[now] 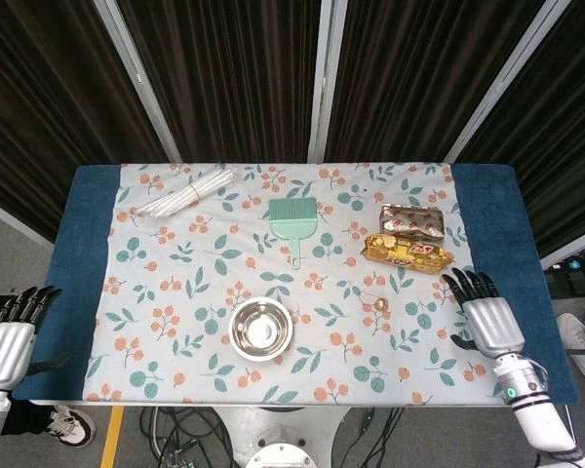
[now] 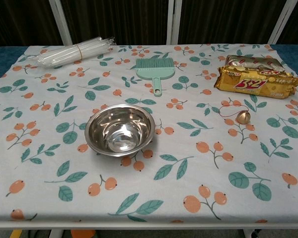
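Note:
In the head view my right hand [image 1: 487,317] hovers over the table's front right part, fingers spread and empty, nearest a small brass bell [image 1: 379,304] [image 2: 243,117] and a yellow snack pack [image 1: 408,252] [image 2: 257,79]. My left hand [image 1: 8,336] hangs off the table's front left corner, fingers apart, holding nothing. A steel bowl [image 1: 260,329] [image 2: 120,130] stands near the front middle. Neither hand shows in the chest view.
A green dustpan brush [image 1: 293,220] [image 2: 156,70] lies at the centre back. A bundle of white straws [image 1: 186,194] [image 2: 75,51] lies at the back left. A second foil snack pack [image 1: 411,220] [image 2: 253,61] sits behind the yellow one. The floral cloth [image 1: 175,283] covers a blue table [image 1: 73,253].

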`<act>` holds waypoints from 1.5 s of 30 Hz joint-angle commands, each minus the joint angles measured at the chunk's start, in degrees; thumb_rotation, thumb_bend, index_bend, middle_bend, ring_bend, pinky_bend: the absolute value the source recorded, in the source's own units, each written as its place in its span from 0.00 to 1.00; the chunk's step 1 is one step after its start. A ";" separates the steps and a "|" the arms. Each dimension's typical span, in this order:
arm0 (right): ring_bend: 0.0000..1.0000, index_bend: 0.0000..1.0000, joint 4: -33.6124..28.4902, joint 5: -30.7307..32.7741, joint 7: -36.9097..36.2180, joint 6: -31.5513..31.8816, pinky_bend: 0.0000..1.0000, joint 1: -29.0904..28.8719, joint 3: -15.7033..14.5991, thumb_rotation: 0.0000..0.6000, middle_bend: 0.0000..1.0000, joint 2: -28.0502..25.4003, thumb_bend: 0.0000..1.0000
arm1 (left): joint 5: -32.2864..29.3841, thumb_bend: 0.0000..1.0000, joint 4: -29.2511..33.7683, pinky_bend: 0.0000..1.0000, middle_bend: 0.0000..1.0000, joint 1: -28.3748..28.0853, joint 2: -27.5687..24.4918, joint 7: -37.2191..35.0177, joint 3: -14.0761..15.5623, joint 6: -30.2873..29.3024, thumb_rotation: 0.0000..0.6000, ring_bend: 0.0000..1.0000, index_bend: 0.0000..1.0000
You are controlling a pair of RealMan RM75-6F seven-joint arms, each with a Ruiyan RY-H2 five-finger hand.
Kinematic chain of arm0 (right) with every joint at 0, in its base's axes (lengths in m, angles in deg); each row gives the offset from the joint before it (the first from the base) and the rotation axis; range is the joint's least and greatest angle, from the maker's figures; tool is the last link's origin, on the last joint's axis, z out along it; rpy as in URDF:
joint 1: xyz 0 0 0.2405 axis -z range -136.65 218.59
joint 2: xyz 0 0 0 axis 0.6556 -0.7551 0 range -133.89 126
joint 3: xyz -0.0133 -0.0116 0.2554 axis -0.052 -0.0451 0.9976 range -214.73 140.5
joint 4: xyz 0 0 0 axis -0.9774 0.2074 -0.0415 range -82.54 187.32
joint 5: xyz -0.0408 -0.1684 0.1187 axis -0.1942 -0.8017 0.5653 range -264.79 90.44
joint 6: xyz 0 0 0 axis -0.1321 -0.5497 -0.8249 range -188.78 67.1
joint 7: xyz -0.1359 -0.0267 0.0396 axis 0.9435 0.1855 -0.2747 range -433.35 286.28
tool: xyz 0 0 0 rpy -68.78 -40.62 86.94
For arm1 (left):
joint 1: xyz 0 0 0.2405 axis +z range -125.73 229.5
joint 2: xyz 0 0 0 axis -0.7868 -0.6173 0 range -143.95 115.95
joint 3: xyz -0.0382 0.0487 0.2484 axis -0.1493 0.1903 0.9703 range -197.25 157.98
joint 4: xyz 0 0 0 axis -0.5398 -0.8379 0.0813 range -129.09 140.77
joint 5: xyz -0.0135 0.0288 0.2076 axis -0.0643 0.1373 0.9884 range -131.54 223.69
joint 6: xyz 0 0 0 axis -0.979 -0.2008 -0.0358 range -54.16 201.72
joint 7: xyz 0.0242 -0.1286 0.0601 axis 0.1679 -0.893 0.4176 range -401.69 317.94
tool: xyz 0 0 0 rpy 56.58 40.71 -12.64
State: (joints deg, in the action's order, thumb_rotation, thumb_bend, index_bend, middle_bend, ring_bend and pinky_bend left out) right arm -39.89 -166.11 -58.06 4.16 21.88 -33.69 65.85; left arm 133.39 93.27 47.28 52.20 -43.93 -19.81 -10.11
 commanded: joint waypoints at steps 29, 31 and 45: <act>0.00 0.29 4.98 6.86 6.00 -9.54 0.00 -10.63 2.97 1.00 0.00 9.42 0.20 | -0.30 0.00 -0.78 0.13 0.09 -0.53 0.04 -1.41 0.00 1.07 1.00 0.05 0.11; 0.00 0.30 5.12 7.00 6.00 -9.49 0.00 -10.85 2.96 1.00 0.00 9.59 0.20 | -0.39 0.00 -1.06 0.13 0.09 -0.51 0.20 -1.51 0.05 1.18 1.00 0.05 0.11; 0.00 0.38 6.32 6.95 6.03 -8.90 0.00 -12.45 3.00 1.00 0.02 11.69 0.22 | -0.66 0.00 -2.01 0.13 0.09 -0.37 0.32 -2.58 0.14 1.32 1.00 0.05 0.11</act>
State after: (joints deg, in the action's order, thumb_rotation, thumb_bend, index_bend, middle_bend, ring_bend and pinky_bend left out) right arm -33.60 -159.19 -52.07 -4.77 9.47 -30.66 77.51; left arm 132.74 91.28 46.90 52.52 -46.49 -19.68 -8.81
